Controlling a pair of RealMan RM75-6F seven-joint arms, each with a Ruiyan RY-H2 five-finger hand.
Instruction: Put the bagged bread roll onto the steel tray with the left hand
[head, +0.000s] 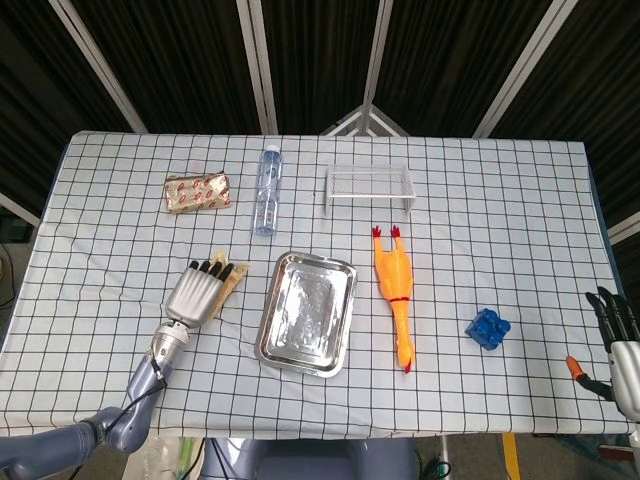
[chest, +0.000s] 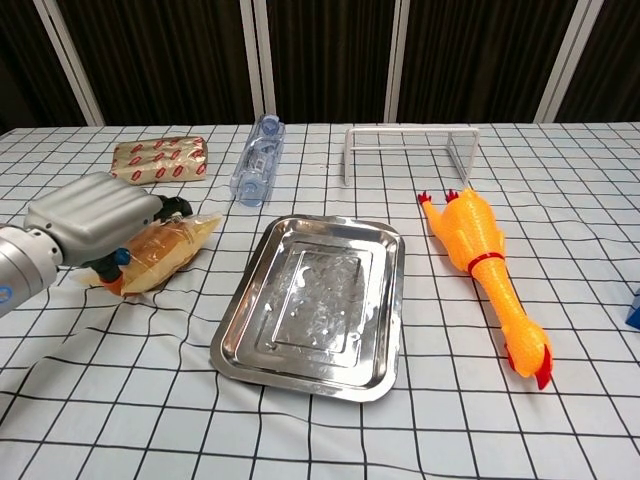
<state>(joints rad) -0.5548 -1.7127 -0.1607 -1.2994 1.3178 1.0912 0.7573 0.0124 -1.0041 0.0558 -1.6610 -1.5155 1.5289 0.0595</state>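
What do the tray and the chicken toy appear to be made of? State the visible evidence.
Tray: likely polished steel, mirror-bright with reflections.
Chicken toy: probably rubber or soft plastic, smooth glossy orange, with moulded red feet.

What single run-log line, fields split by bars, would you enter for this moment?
stage: grasping | left hand: covering bagged bread roll on the table | steel tray: empty | right hand: idle at table edge

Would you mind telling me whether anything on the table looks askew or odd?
The water bottle lies on its side rather than upright, and the cloth is wrinkled near the left hand, which rests on the bread roll.
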